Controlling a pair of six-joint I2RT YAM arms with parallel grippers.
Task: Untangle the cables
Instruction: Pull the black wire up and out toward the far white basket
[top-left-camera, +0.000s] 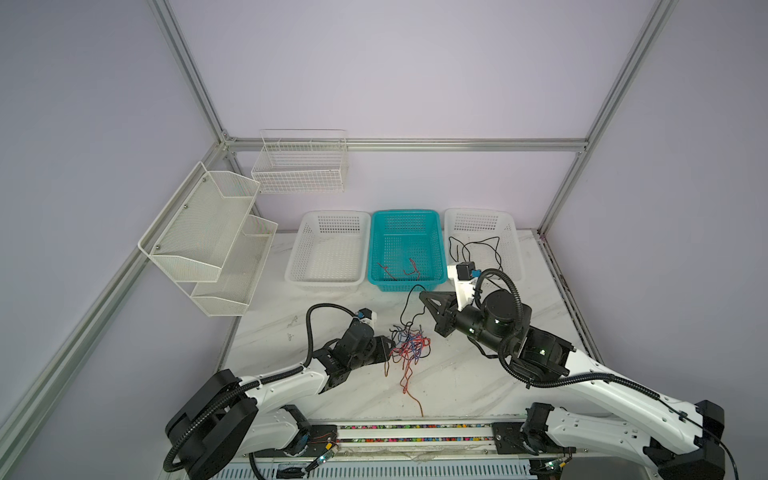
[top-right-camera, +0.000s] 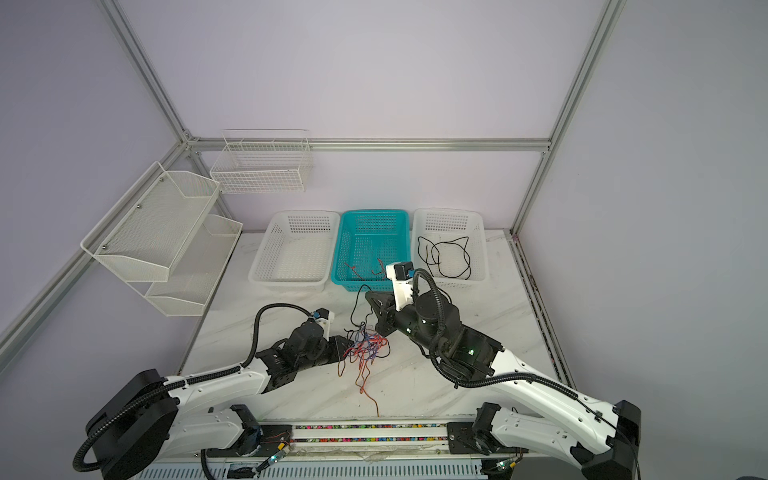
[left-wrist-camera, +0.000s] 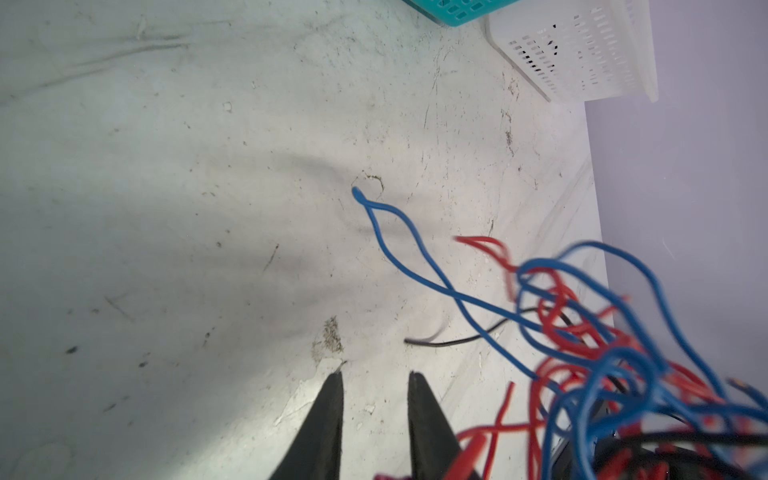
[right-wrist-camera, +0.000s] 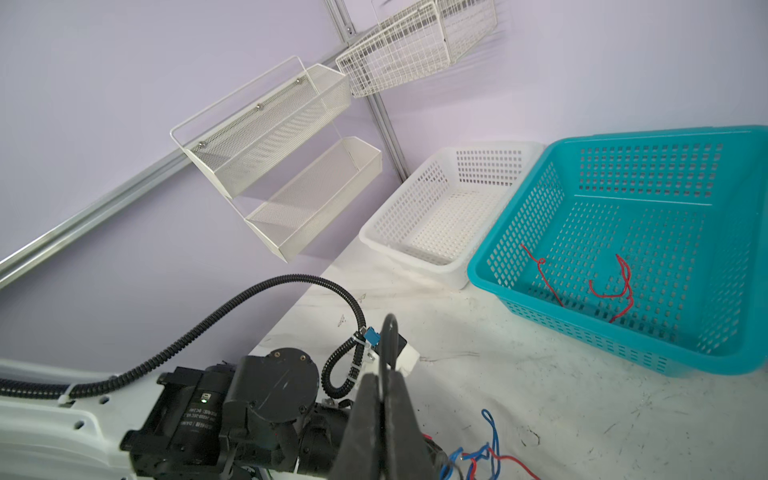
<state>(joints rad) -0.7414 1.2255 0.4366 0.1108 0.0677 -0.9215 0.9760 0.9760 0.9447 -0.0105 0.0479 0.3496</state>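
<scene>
Cables (top-left-camera: 409, 347) lie tangled on the table (top-left-camera: 457, 386), blurred and cut off in the left wrist view. Left claw (left-wrist-camera: 376, 374), just beside them, stands parted, empty; right claw (right-wrist-camera: 382, 376) pinches a black cable (right-wrist-camera: 384, 340).

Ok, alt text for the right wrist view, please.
The right gripper pinches a black cable above the table. Beyond it a teal basket holds red cables, beside an empty white basket.
</scene>
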